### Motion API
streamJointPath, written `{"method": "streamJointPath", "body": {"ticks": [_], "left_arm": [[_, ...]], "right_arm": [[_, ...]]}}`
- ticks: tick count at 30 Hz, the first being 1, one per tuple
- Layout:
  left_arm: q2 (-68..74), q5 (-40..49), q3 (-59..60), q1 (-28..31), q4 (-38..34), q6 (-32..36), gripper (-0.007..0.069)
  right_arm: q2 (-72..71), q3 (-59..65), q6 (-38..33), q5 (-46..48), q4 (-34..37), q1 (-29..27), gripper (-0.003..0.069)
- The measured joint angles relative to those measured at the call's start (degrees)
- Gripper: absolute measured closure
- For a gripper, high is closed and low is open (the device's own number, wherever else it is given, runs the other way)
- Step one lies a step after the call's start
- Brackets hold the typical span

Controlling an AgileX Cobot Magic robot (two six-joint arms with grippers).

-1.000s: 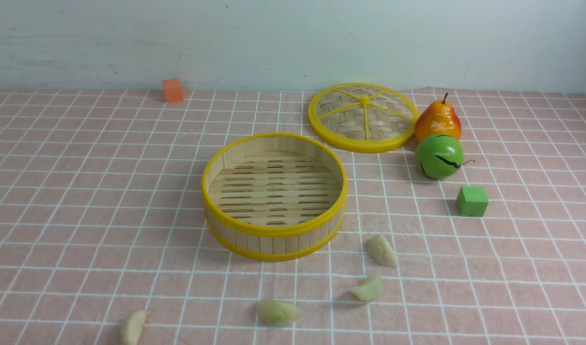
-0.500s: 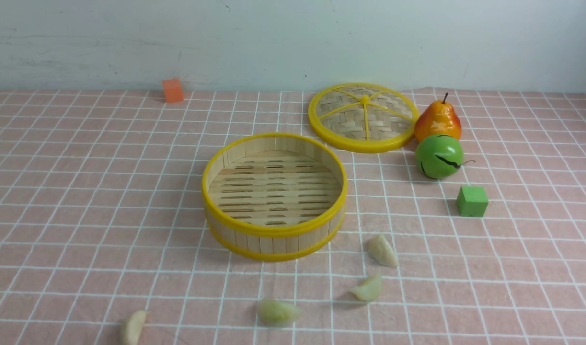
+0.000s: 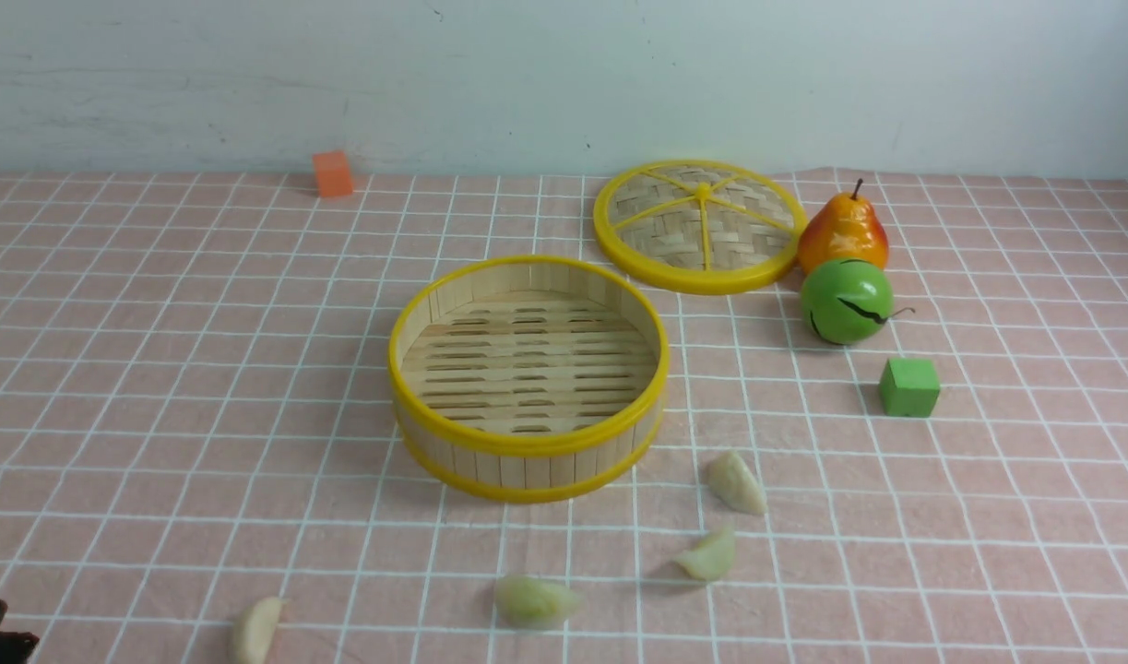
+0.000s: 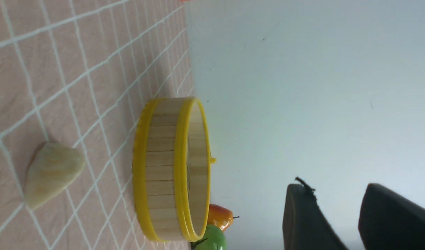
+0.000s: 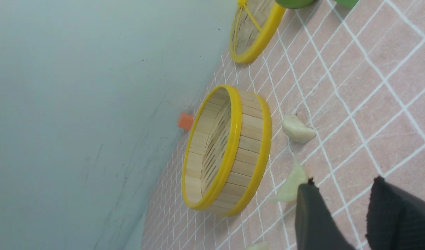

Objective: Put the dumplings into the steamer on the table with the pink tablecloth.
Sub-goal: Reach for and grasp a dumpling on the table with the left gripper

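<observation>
Your steamer [image 3: 527,461] sits open in the middle of the table [image 3: 139,387]. Its lid [image 3: 698,227] is parked behind it to the right, so nothing blocks a drop from above. The slatted floor is bare, so I judge 0 of 4 are in

All 4 dumplings [image 3: 708,555] lie on the pink tablecloth [image 3: 988,516] on the near side of the steamer. The rim-side dumpling [image 3: 736,482] is near the steamer's right front wall. The middle dumpling [image 3: 536,600] is in front of the steamer's centre. The left dumpling [image 3: 255,630] is well apart at the near edge

That spread suits 1 arm per side. The left gripper [image 4: 335,194] has its jaws apart with only wall showing between them, so it holds nothing. Its camera looks low across what is probably the left dumpling toward the steamer wall, so that looks like its pick. The right gripper [image 5: 342,187] is likewise spread and empty, with 2 dumplings beside the steamer in its view

The pear [image 3: 843,231], green ball [image 3: 846,301] and green cube [image 3: 908,387] sit to the right, off either path. Expect the glossy crescents to slip, so close across the thick middle
</observation>
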Motion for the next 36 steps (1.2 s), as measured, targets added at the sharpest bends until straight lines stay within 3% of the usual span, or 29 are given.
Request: {"method": "streamJointPath", "body": {"ticks": [7, 9, 10, 13, 14, 15, 20, 23, 26, 28, 31, 32, 36], "left_arm": [[0.07, 5.79, -11.77, 0.00, 5.44, 18.72, 0.0386], [3.32, 12.43, -16.28, 0.00, 8.08, 25.05, 0.0386], [3.78, 13.80, -17.03, 0.00, 8.67, 25.76, 0.0387], [15.34, 26.79, -24.48, 0.00, 16.69, 28.46, 0.0431], [16.10, 26.79, -24.48, 0.00, 16.69, 28.46, 0.0435], [22.27, 32.43, -28.43, 0.00, 20.97, 28.70, 0.0475], [38.99, 48.02, -39.26, -0.05, 29.50, 30.14, 0.0638], [45.37, 51.54, -41.90, -2.05, 31.34, 30.52, 0.0638], [51.91, 51.60, -43.06, -6.64, 33.50, 30.43, 0.0638], [57.56, 50.42, -43.60, -10.73, 36.21, 28.86, 0.0637], [64.74, 48.89, -44.70, -14.34, 40.34, 25.88, 0.0581], [65.69, 48.75, -44.79, -14.64, 40.57, 25.72, 0.0581], [74.38, 44.29, -46.54, -15.85, 43.04, 23.92, 0.0357]], "right_arm": [[0.00, -1.60, -6.67, 0.00, 0.17, 0.00, 0.0421], [1.07, -5.43, -10.70, -0.12, -1.07, 0.00, 0.0456], [1.60, -5.79, -11.06, -0.19, -1.44, 0.00, 0.0462], [11.05, -14.33, -18.90, 0.96, -6.96, 0.00, 0.0606], [11.05, -14.92, -19.42, 0.96, -6.96, 0.00, 0.0615], [16.42, -19.34, -23.07, 3.10, -10.06, 0.00, 0.0660], [39.73, -38.27, -34.26, 19.18, -19.80, 0.00, 0.0679], [48.18, -45.57, -36.77, 27.42, -21.36, 1.02, 0.0679], [58.29, -51.40, -37.77, 34.56, -23.56, 6.90, 0.0675], [64.07, -54.00, -37.69, 37.14, -27.93, 16.64, 0.0669], [68.21, -54.53, -35.04, 37.99, -34.21, 26.34, 0.0669], [68.43, -54.53, -34.75, 37.96, -34.68, 26.95, 0.0669], [70.56, -54.60, -29.04, 37.19, -43.50, 36.27, 0.0662]]}}
